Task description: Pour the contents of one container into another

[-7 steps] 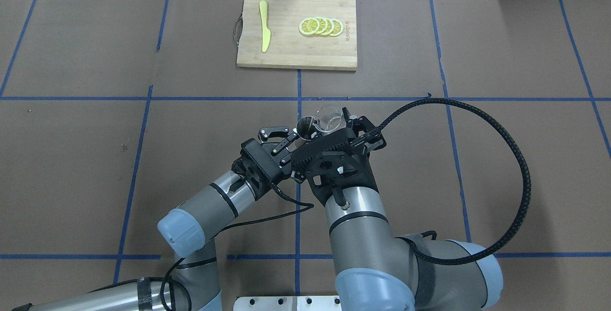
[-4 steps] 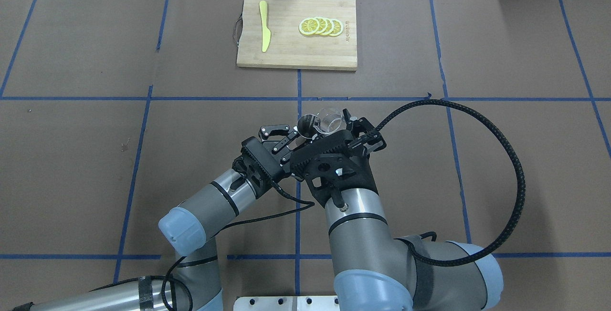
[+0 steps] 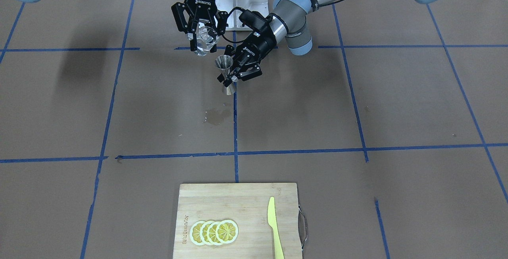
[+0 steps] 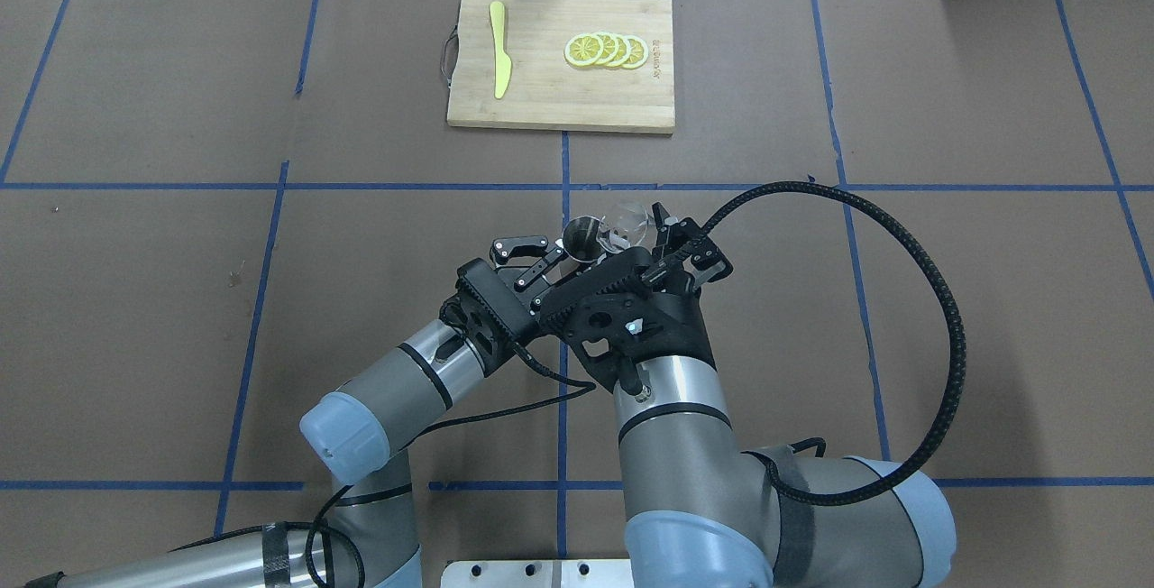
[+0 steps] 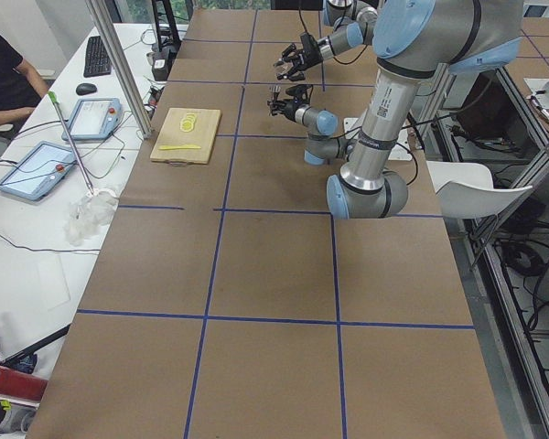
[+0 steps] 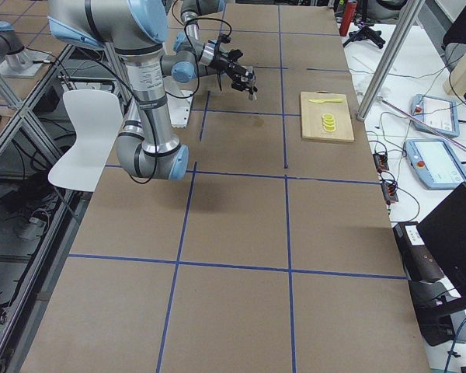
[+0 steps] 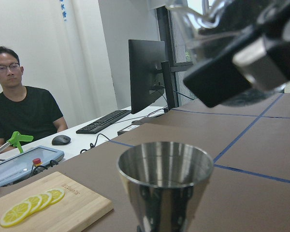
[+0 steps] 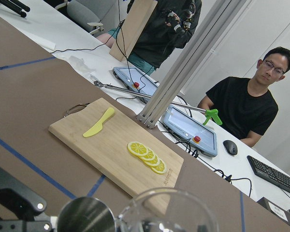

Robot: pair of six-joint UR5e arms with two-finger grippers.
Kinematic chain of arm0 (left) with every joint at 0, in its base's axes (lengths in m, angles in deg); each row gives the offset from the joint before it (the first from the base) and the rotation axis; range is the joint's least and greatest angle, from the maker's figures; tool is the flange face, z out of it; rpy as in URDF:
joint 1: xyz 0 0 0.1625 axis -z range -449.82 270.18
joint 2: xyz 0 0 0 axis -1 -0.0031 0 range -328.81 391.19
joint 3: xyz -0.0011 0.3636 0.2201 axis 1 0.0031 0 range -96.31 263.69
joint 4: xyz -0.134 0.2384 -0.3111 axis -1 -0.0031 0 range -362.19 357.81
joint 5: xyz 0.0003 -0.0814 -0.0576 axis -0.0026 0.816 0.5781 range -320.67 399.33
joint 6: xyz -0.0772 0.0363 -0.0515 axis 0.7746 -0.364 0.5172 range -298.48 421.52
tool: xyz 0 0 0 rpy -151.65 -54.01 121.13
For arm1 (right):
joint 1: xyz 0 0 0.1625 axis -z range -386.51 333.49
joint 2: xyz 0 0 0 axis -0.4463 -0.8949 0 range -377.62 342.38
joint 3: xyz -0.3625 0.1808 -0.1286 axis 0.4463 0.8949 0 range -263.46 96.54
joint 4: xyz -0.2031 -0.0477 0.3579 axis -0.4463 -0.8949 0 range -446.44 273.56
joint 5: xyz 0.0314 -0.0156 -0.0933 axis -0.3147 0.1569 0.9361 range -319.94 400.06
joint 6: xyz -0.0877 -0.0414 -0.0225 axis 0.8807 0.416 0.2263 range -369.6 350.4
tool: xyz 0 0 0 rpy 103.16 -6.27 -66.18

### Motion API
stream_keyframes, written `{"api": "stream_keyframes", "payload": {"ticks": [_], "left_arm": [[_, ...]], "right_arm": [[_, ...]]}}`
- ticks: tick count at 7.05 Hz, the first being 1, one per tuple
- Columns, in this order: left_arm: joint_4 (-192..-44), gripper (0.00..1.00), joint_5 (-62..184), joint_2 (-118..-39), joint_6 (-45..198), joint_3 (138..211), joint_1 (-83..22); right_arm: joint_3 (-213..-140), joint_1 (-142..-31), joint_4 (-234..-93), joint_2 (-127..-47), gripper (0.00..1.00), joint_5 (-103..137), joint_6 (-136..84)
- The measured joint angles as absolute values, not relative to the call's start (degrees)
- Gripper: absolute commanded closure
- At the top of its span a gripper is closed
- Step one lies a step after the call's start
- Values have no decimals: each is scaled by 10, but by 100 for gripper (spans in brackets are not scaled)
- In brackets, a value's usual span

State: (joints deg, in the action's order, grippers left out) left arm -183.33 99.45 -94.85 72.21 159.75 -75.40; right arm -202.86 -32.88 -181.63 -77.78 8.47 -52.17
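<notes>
Pouring is the step in hand, as I judge it.

From the front-facing camera, the right gripper (image 3: 203, 39) has its fingers closed around a small clear glass cup with a thick base (image 3: 206, 36). The cup is tipped with its mouth toward a small silvery steel jigger, hourglass-shaped (image 3: 224, 65), just beside and below it. The left gripper (image 3: 234, 77) has its fingers pinched on the jigger's narrow waist. It holds the jigger upright, seemingly clear of the brown paper-covered table (image 3: 357, 104). A darker blotch (image 3: 216, 116) marks the paper nearby; I cannot tell whether it is wet.

From overhead, the cup's rim lies right against the jigger's open mouth. Both are near the table's middle, well apart from the bamboo cutting board (image 4: 541, 92) with its lemon slices (image 4: 606, 50) and yellow plastic knife (image 4: 499, 47).

Both side views show the pair too small to add anything.

The left wrist camera shows the jigger's polished upper cone with its rim level. The cup hangs above and to the right, slanted, and its lip is not clearly over the mouth.

The right wrist camera has the cup's rim in front and the jigger's dull grey mouth just beside it. I cannot tell whether either holds liquid.

The next move calls for the cup's lip to sit squarely above that narrow mouth. After that comes a slow further tilt while the jigger stays steady.
</notes>
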Motion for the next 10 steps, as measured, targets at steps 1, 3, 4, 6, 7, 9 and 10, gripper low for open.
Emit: {"api": "stream_keyframes", "payload": {"ticks": [1,3,4,6,7,9,10], "left_arm": [[-1833,100,995,-948,722,1598,-754],[-1833,100,995,-949,722,1598,-754],[-1833,100,994,-949,722,1598,-754],[-1833,100,995,-950,722,1598,-754],[-1833,100,995,-950,722,1598,-754],[-1833,100,995,-950,722,1598,-754],[-1833,100,997,-951,722,1597,-754]], "right_arm": [[-2029,-329,-1822,-778,100,86,-511],[-2029,-329,-1831,-777,100,88,-492],[-2030,-329,-1834,-777,100,90,-478],[-2030,-328,-1845,-776,100,95,-455],[-2030,-327,-1852,-776,100,97,-448],[-2030,-327,-1858,-775,100,102,-436],[-2030,-327,-1859,-775,100,105,-431]]}}
